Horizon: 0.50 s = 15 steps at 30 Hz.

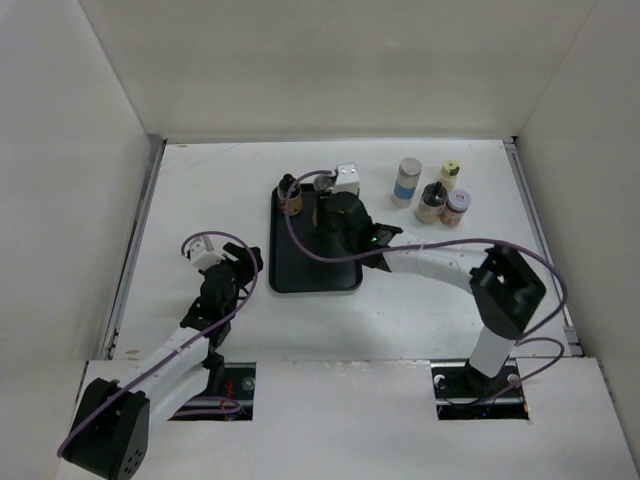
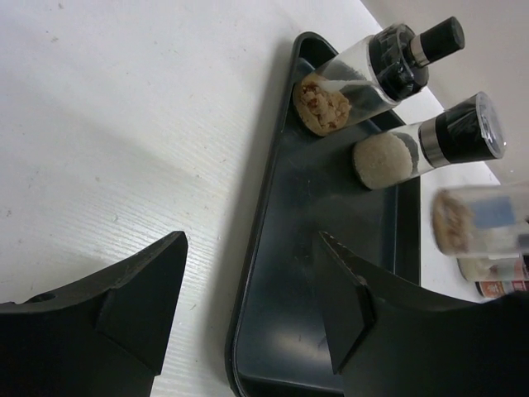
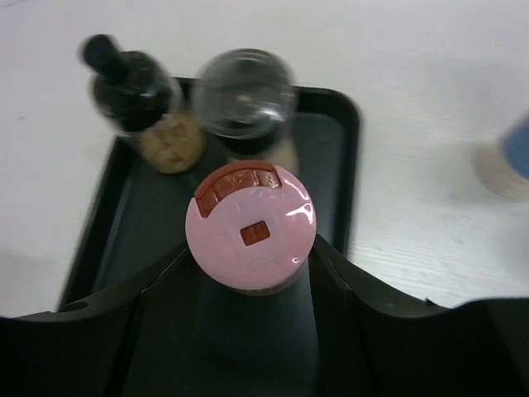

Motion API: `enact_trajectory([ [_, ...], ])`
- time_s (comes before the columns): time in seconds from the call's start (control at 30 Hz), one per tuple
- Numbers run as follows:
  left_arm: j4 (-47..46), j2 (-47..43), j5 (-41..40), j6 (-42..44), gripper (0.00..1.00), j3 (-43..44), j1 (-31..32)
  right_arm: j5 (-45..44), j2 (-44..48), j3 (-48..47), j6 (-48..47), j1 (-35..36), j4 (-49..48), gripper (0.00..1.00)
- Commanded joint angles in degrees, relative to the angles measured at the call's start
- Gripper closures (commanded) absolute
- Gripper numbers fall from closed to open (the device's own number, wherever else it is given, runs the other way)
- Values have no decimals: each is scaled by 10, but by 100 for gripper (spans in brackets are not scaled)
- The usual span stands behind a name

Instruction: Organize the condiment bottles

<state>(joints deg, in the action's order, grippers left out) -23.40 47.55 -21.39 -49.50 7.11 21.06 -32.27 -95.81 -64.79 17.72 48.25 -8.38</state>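
Over the black tray (image 1: 312, 268), holds pink-lidded bottle (image 3: 250, 227) in right gripper (image 3: 250, 263) beside two placed bottles (image 2: 364, 78), with four bottles (image 1: 407, 182) left on the table (image 1: 200, 185), left gripper (image 2: 250, 248) wide.

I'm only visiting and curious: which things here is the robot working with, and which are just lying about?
Job: pink-lidded bottle in the right gripper; black-capped bottle, clear-topped bottle on the black tray; blue-banded bottle, yellow-lidded bottle, dark-lidded bottle, pale-lidded jar beside it.
Just there: white table.
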Motion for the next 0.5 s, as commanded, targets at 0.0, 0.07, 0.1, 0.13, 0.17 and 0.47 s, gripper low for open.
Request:
enact_trajectory([
  [0.0,-20,-18,-5,2,40,-5,-4,18,-67,-88,5,25,-37,58],
  [0.07,-18,-22,-7,2,40,-6,-4,24,-112,-131,3,34,-43,58],
  [0.1,-18,-21,-8,2,40,-6,-4,29,-134,-153,2,36,-43,58],
  [0.13,-18,-18,-8,3,40,-6,-5,34,-154,-171,1,38,-44,58],
  [0.17,-18,-18,-5,2,40,-6,-5,37,-173,-187,1,39,-44,58],
  [0.47,-18,-20,-3,-1,40,-7,-5,41,-250,-214,14,44,-55,41],
])
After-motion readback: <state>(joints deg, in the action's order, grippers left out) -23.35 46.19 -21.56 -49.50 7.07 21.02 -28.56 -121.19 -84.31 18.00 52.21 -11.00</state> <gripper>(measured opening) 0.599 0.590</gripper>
